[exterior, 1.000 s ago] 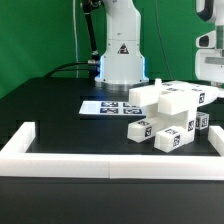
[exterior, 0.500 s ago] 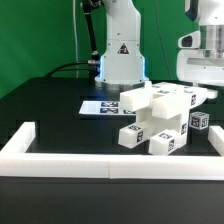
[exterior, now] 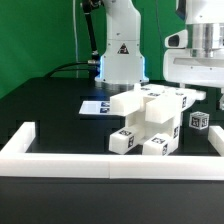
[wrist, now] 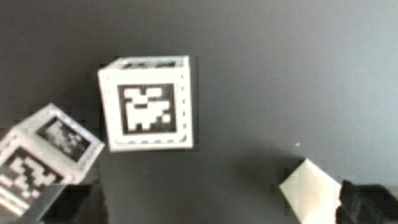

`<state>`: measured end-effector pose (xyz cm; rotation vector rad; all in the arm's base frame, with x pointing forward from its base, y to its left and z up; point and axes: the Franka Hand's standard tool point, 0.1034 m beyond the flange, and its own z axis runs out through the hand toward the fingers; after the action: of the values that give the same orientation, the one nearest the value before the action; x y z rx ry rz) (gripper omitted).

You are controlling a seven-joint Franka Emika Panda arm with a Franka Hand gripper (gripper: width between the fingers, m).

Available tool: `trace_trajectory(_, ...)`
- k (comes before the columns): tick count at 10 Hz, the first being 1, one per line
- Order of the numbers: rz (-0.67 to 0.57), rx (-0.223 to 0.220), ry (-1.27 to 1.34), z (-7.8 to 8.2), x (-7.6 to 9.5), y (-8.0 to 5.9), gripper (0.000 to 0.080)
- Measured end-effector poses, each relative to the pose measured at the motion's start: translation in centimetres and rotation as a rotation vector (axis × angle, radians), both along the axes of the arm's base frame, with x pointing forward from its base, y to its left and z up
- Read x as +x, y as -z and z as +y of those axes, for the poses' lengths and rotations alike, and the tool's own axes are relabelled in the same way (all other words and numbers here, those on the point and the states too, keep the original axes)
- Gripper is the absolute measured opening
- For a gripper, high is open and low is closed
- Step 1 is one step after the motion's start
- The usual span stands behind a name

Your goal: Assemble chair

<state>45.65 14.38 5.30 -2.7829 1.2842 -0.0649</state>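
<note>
step: late — chair (exterior: 152,120) mostly put together, lying on its side centre-right of exterior view, on black table (exterior: 50,120), just behind long white rail (exterior: 100,160).
parts: slab + blocks joined as one body; one small tagged block (exterior: 199,120) lies apart at right edge of chair.
marker board: marker board (exterior: 98,106) flat on table, left of chair, touching or nearly so — can't tell which.
arm: wrist housing at upper right of exterior view, above right side of chair; looks like a push on the chair, left and toward the rail, my guess.
wrist view: one upright-looking tagged block (wrist: 146,103) centre frame on dark table; second tagged piece (wrist: 45,150) lower left; white corner of another piece (wrist: 317,187) lower right.
claw: gripper fingers seen at lower left and lower right of wrist view; jaws at widest, nothing held, a finger against the chair, pushing it.
next: keep pushing chair left and toward the rail, jaws open.
</note>
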Motion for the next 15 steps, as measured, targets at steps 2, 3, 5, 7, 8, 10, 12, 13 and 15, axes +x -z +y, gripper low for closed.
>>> trace_trajectory(2,-0.003,-0.004,-0.016,-1.1,0.4,0.0,0.0649)
trace_trajectory(3,-0.004,-0.007,-0.017,-1.7,0.6,-0.1,0.0649)
trace_trajectory(5,-0.007,-0.013,-0.031,-2.9,1.0,-0.1,0.0649)
trace_trajectory(7,-0.012,-0.016,-0.030,-3.6,1.4,-0.2,0.0649)
trace_trajectory(8,-0.013,-0.018,-0.031,-3.9,1.6,-0.2,0.0649)
trace_trajectory(10,-0.011,-0.018,-0.029,-3.9,1.6,-0.2,0.0649)
trace_trajectory(12,-0.005,-0.016,-0.028,-3.1,1.0,-0.1,0.0649)
trace_trajectory(13,-0.002,-0.013,-0.021,-2.5,0.5,-0.2,0.0649)
trace_trajectory(15,0.002,-0.013,-0.010,-1.0,-1.1,0.0,0.0649)
